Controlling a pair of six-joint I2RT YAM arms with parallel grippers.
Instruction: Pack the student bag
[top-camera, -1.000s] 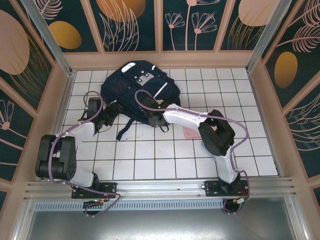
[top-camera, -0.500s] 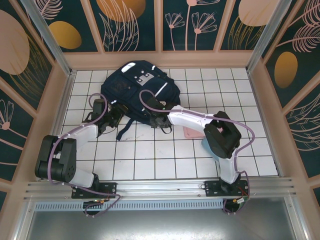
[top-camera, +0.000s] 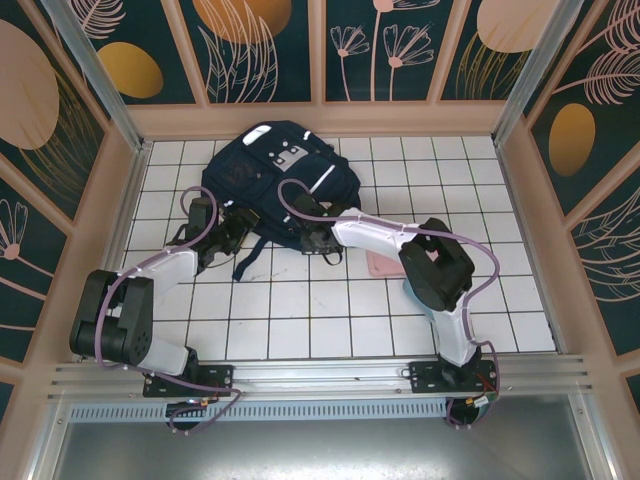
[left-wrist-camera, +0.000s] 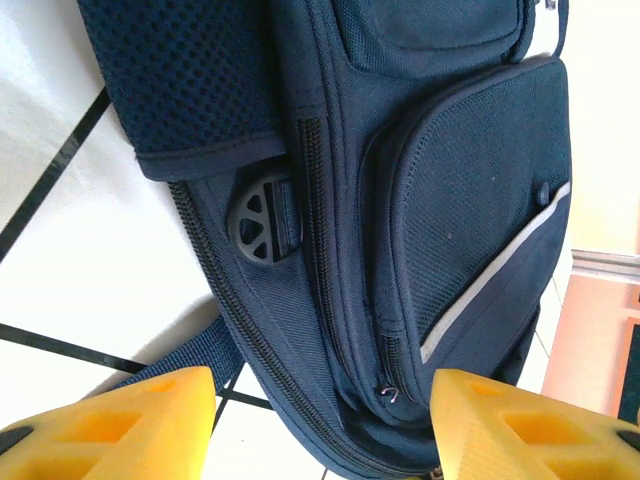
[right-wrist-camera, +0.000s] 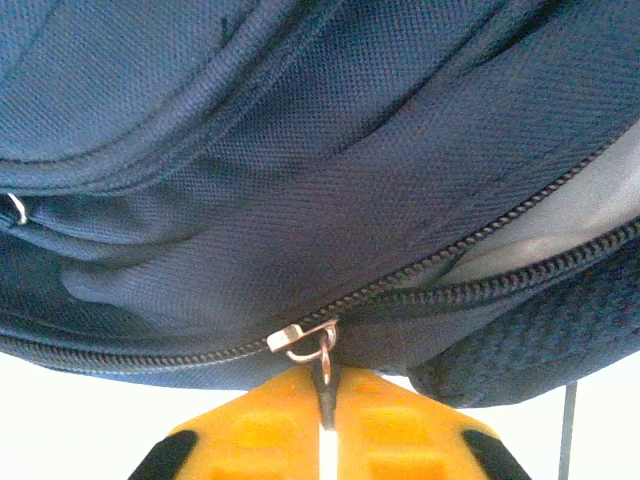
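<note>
While the right end effector (right-wrist-camera: 322, 415) clamps a half-hidden zipper pull (right-wrist-camera: 325, 362), the left end effector (left-wrist-camera: 320, 410) gapes.

Bare tiles (top-camera: 450, 180) right of student bag (top-camera: 262, 180)

The zipper pull (right-wrist-camera: 322, 368) vanishes between my right gripper's (right-wrist-camera: 322, 425) closed fingers, seemingly pinched. My right arm (top-camera: 380, 236) covers part of a pink thing (top-camera: 384, 267) I cannot name. Both wrist views crop the student bag (left-wrist-camera: 420, 200).
</note>
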